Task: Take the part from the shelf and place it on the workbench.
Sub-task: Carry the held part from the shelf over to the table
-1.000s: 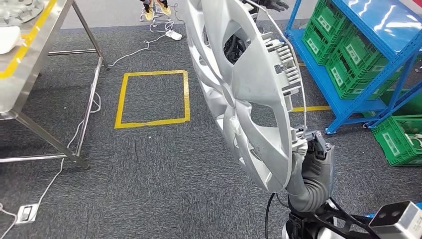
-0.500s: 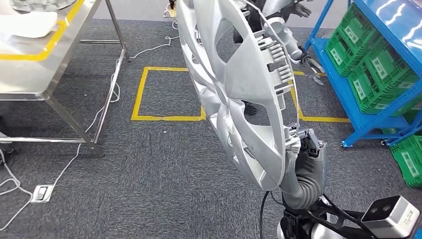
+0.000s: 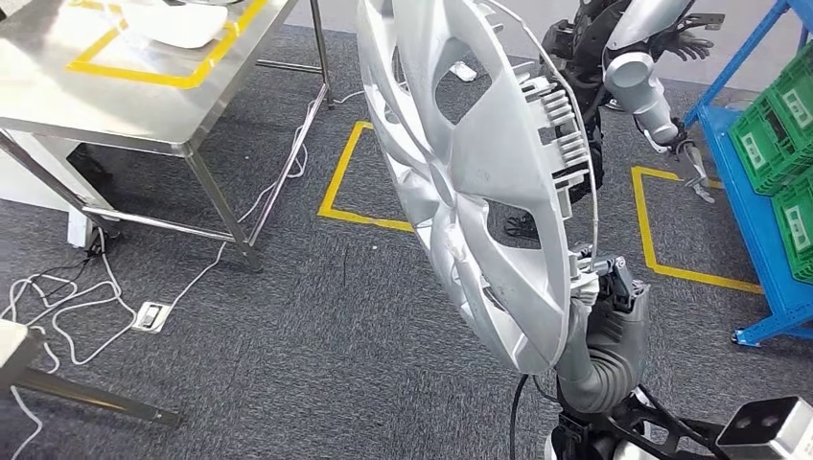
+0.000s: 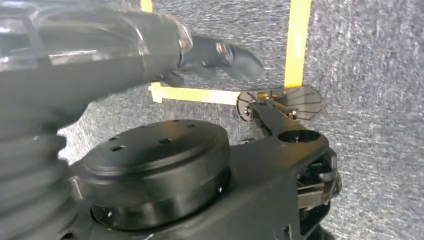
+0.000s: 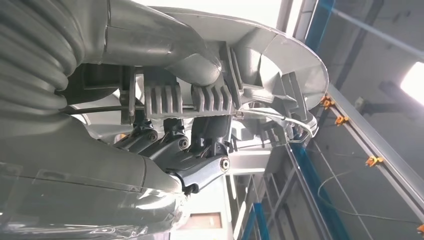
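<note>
A large silver wheel cover (image 3: 470,182) stands on edge in front of me, tilted, with its ribbed clips and wire ring facing right. My right hand (image 3: 599,283) grips its lower rim from below. In the right wrist view the dark fingers (image 5: 200,150) curl over the clips of the wheel cover (image 5: 280,55). The steel workbench (image 3: 115,105), marked with yellow tape, is at the upper left, well away from the cover. My left hand (image 4: 200,50) hangs blurred above the carpet with its fingers stretched out and nothing in them.
A white object (image 3: 177,24) lies on the workbench. Another robot (image 3: 633,67) stands at the upper right beside a blue shelf (image 3: 757,163) with green crates (image 3: 781,134). A yellow floor square (image 3: 345,182), white cables (image 3: 58,307) and a floor socket (image 3: 151,315) lie on the carpet.
The camera has turned left: the workbench has come further into the picture and the blue shelf has slid towards the right edge. The wheel cover stays in my right hand.
</note>
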